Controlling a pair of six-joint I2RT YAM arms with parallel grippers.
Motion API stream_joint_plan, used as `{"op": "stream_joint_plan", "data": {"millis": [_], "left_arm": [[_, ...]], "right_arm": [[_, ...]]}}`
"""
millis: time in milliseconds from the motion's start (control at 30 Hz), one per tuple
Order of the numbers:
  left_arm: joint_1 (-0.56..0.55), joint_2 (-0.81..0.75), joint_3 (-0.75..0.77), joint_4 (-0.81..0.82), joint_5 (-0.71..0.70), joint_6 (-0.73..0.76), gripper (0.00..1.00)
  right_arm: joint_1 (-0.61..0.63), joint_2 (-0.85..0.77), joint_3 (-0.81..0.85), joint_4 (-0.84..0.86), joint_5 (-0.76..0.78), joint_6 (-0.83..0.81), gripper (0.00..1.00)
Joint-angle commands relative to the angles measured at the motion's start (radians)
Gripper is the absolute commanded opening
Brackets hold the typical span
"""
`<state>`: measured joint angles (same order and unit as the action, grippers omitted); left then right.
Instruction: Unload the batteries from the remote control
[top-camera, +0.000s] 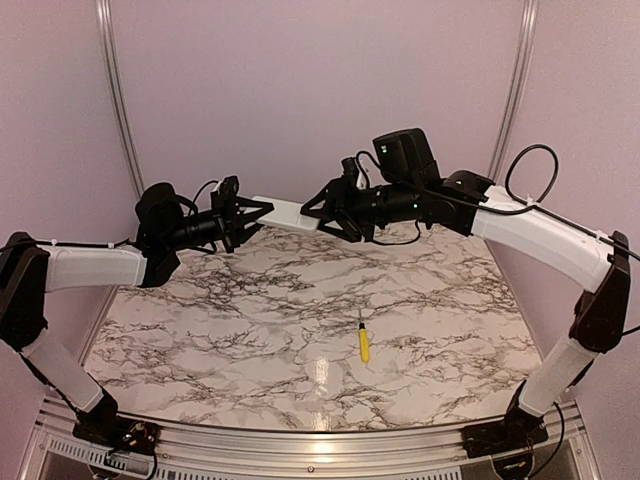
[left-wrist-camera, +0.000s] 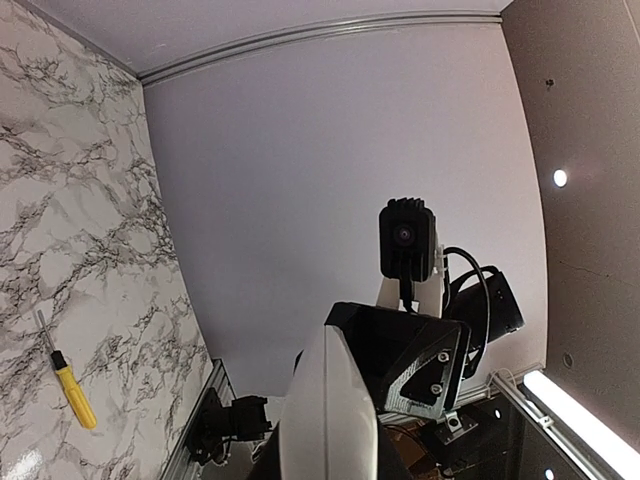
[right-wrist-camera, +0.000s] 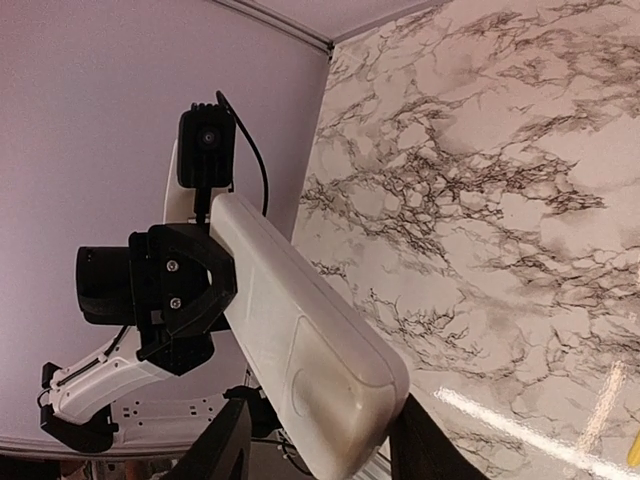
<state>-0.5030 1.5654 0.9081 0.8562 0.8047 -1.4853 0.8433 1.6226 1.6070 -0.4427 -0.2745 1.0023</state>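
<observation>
The white remote control (top-camera: 286, 212) hangs in the air above the back of the marble table, held level by my left arm. My left gripper (top-camera: 262, 208) is shut on its left end, and my right gripper (top-camera: 312, 216) is part open around its right end. In the left wrist view the remote (left-wrist-camera: 330, 410) fills the lower middle, edge on. In the right wrist view the remote (right-wrist-camera: 300, 340) shows its back with the battery cover closed. No batteries are in view.
A yellow-handled screwdriver (top-camera: 363, 340) with a black tip lies on the marble table (top-camera: 250, 330) right of centre; it also shows in the left wrist view (left-wrist-camera: 68, 380). Purple walls stand close behind and at both sides.
</observation>
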Motion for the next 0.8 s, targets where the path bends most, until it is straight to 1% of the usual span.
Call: {"op": "stream_joint_plan", "data": {"millis": [0,400,767], "left_arm": [[0.000,-0.026,-0.017,-0.010,-0.020,0.017,0.00],[-0.008,-0.030,-0.010,-0.028,-0.030,0.039,0.00],[-0.017,-0.037,0.006,-0.084,-0.036,0.080,0.00]], "right_arm": [[-0.004,0.016,0.037,0.025,-0.007,0.025,0.45],[-0.004,0.035,0.045,0.022,-0.013,0.030,0.42],[-0.004,0.058,0.076,-0.008,0.000,0.041,0.43]]}}
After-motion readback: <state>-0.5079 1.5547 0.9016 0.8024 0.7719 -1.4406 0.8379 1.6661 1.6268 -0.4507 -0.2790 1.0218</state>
